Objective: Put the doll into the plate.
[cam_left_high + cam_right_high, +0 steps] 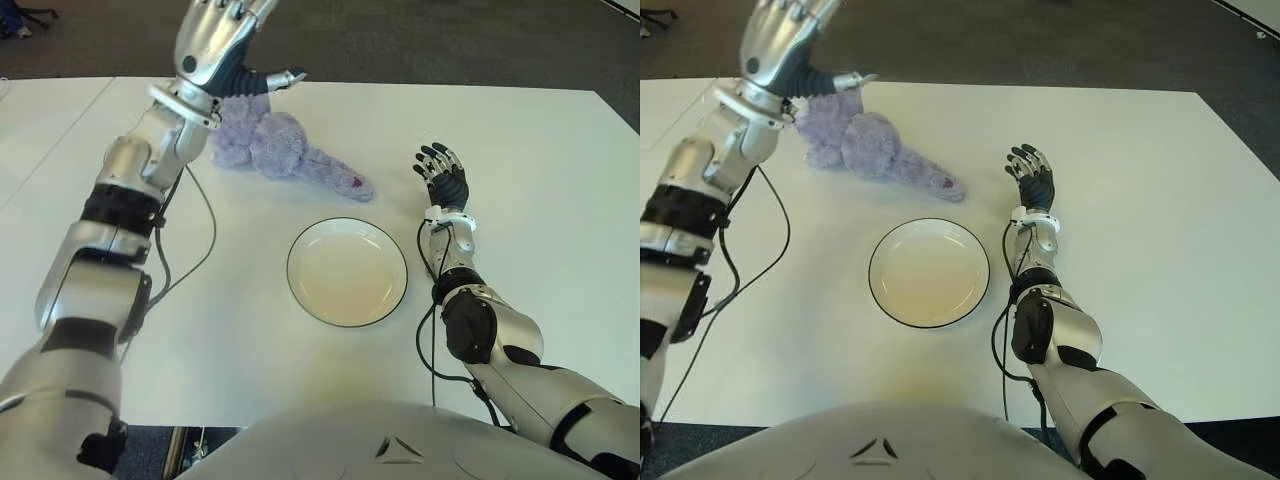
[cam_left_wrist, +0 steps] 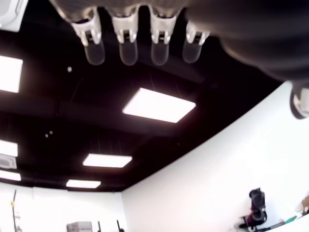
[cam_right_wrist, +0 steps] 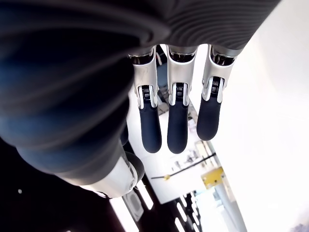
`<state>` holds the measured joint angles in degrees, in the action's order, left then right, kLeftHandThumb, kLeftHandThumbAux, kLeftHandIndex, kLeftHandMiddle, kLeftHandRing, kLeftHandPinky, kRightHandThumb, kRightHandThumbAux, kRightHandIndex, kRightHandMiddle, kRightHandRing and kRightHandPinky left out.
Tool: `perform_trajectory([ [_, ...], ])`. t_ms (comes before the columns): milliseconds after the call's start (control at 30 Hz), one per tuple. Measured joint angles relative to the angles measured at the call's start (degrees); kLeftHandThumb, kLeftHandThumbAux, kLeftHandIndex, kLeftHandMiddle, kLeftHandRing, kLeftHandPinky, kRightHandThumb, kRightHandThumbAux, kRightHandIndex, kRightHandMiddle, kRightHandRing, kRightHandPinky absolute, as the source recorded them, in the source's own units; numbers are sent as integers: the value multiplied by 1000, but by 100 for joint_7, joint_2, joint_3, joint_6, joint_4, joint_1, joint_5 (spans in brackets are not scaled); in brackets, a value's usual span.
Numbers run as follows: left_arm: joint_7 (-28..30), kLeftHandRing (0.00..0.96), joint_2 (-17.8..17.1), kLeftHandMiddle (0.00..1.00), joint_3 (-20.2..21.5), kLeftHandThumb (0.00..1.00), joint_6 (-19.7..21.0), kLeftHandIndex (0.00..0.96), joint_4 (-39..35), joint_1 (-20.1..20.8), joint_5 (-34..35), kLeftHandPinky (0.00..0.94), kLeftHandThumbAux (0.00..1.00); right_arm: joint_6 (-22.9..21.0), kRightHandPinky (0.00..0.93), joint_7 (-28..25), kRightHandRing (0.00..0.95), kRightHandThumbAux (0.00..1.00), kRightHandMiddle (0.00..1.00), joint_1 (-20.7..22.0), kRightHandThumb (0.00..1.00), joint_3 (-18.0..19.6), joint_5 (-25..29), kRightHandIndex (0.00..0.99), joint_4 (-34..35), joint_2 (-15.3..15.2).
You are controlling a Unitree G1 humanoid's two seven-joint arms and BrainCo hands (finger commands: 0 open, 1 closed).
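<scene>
Bright, even light; blurred wrist-view foregrounds

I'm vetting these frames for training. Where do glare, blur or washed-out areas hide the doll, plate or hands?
Left eye view: even light, doll and plate sharp, left hand cropped at the top. Left wrist view: blurred fingers against bright ceiling lights, no table. Right wrist view: right hand sharp, background overexposed.

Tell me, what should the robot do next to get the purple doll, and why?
Probably lower the left hand onto the doll and close its fingers. That hand is open, raised above the doll's far end, holding nothing. The plate is empty, and the right hand shows open beside it.
</scene>
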<state>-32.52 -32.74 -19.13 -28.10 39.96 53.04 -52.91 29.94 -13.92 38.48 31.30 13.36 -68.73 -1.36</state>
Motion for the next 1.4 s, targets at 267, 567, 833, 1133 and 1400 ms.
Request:
perform_trajectory([
  [267,85,0,710,0,-739,335,-5,0,1784,969,-274,0,248,0,330,-4,330,733,340,11,707,9,6,409,7,13],
  [567,749,0,1416,0,-1292,406,-5,0,3179,1304,-325,0,274,0,324,-21,325,733,335,5,706,17,10,409,5,32],
  [833,1498,0,1641,0,-1320,413,18,0,3620,1285,-140,0,324,0,327,-19,322,731,334,3,707,14,7,410,5,33],
  [1133,2144,0,1670,0,-1320,441,188,0,3763,1131,83,0,362,6,315,-9,313,730,333,1,709,-9,-1,413,5,32],
  [1400,2739,0,1671,0,-1356,459,552,0,3877,941,125,0,379,6,306,-10,316,730,339,-1,710,-6,3,415,5,32],
])
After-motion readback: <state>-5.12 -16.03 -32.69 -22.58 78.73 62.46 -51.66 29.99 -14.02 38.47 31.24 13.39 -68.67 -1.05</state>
